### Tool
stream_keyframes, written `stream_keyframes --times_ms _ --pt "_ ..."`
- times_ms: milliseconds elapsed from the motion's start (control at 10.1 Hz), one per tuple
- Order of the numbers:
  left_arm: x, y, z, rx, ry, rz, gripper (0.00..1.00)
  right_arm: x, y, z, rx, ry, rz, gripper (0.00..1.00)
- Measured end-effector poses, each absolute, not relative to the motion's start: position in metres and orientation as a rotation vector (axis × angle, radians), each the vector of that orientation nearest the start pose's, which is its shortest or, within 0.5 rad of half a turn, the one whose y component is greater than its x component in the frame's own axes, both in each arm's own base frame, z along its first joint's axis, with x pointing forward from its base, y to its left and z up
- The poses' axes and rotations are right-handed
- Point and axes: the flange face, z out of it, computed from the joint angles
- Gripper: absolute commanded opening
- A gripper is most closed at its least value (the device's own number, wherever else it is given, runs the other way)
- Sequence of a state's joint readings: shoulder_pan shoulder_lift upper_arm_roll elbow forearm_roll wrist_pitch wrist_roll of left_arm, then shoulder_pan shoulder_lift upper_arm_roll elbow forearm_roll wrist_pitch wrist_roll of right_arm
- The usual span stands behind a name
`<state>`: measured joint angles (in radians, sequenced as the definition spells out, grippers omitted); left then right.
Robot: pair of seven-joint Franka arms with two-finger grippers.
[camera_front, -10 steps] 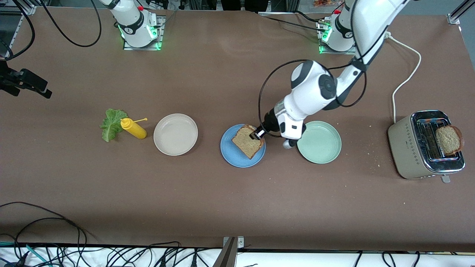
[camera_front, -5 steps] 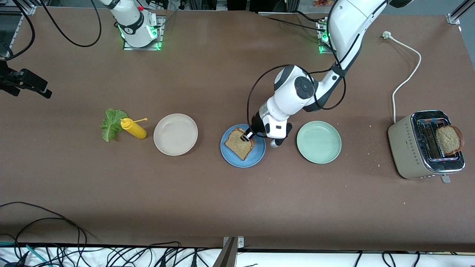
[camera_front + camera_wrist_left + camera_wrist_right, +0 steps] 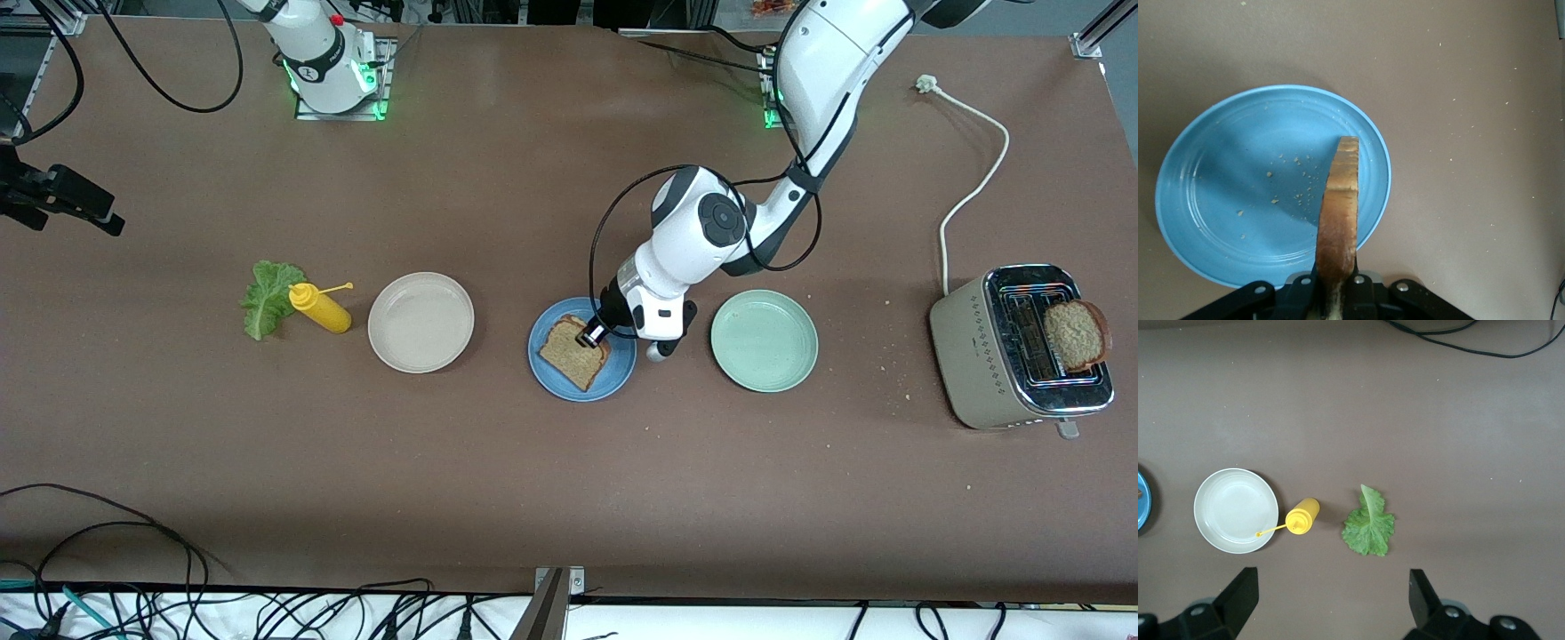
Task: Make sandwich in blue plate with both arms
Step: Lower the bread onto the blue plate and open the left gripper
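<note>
Left gripper (image 3: 590,337) clenched on a toast slice (image 3: 573,352) over the blue plate (image 3: 551,373); next, release it flat. Right gripper (image 3: 1331,603), fingers spread, waits high off to the side of the lettuce (image 3: 1369,524).

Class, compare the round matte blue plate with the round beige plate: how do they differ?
The round matte blue plate has a slice of brown wholegrain toast over it, gripped by the left gripper; the round beige plate holds nothing. The beige one lies nearer the right arm's end. Both are shallow, rimmed and similar in size.

Left gripper (image 3: 590,336) clamped, tilted low; right gripper (image 3: 1331,603) spread (waiting).
</note>
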<state>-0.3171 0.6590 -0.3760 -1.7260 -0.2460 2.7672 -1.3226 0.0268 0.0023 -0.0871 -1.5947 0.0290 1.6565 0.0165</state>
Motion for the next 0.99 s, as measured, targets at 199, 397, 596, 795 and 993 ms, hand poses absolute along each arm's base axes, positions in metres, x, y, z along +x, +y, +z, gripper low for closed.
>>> stream_keyframes --times_ms 199,397,596,795,993 --pt "0.570 -0.419 0.263 2.321 1.211 -0.104 0.05 0.563 -0.031 0.620 -3.110 0.122 -0.093 1.00" --pt "0.568 -0.421 0.257 2.332 1.206 -0.109 0.27 0.563 -0.031 0.620 -3.110 0.122 -0.093 1.00" --pt "0.568 -0.421 0.256 2.348 1.189 -0.095 0.54 0.563 -0.030 0.620 -3.110 0.120 -0.093 1.00" --pt "0.567 -0.421 0.252 2.375 1.174 -0.091 0.72 0.563 -0.029 0.620 -3.110 0.118 -0.093 1.00" --pt "0.564 -0.418 0.241 2.427 1.189 -0.146 0.82 0.563 -0.029 0.620 -3.110 0.118 -0.093 1.00"
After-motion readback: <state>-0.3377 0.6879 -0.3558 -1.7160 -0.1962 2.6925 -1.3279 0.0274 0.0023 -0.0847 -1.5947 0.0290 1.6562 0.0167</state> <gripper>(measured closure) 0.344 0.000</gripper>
